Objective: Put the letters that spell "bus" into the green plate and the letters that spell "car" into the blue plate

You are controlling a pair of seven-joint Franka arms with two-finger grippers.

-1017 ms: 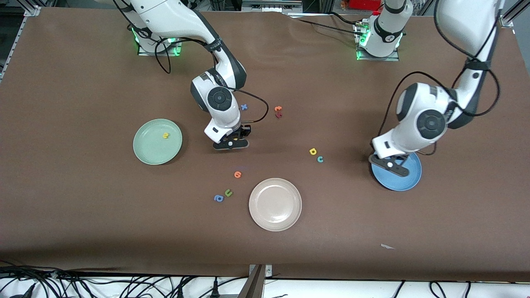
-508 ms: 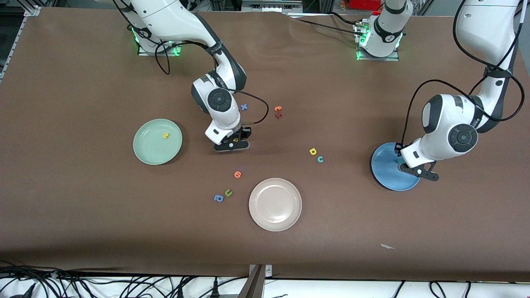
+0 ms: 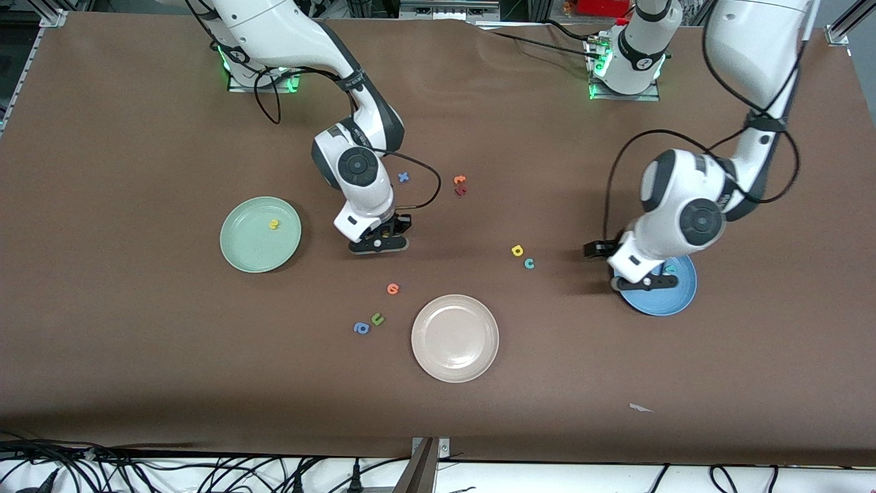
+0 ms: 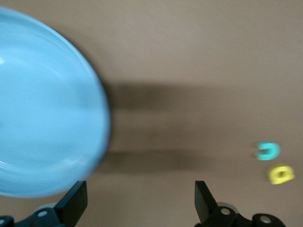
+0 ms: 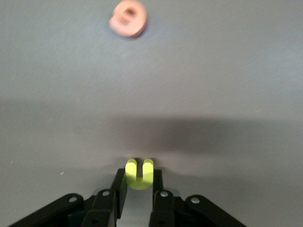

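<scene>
We see the right gripper (image 5: 138, 182) clenched on the yellow "u" (image 5: 139, 173), low over the worktop (image 3: 137, 356) near the orange round letter (image 3: 393, 288). One yellow letter (image 3: 274, 224) lies in the green plate. The left gripper (image 4: 137, 205) has its fingers spread, empty, over the blue plate's (image 3: 660, 298) edge. The teal "c" (image 3: 529, 263) and yellow "a" (image 3: 517, 250) lie together on the worktop.

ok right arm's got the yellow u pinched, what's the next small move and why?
Probably lift straight up, then carry toward the green plate. The right gripper has its fingers shut on the yellow u low over the table, and that plate holds only one yellow letter so far. The left gripper, open by the blue plate, is no obstacle.
</scene>
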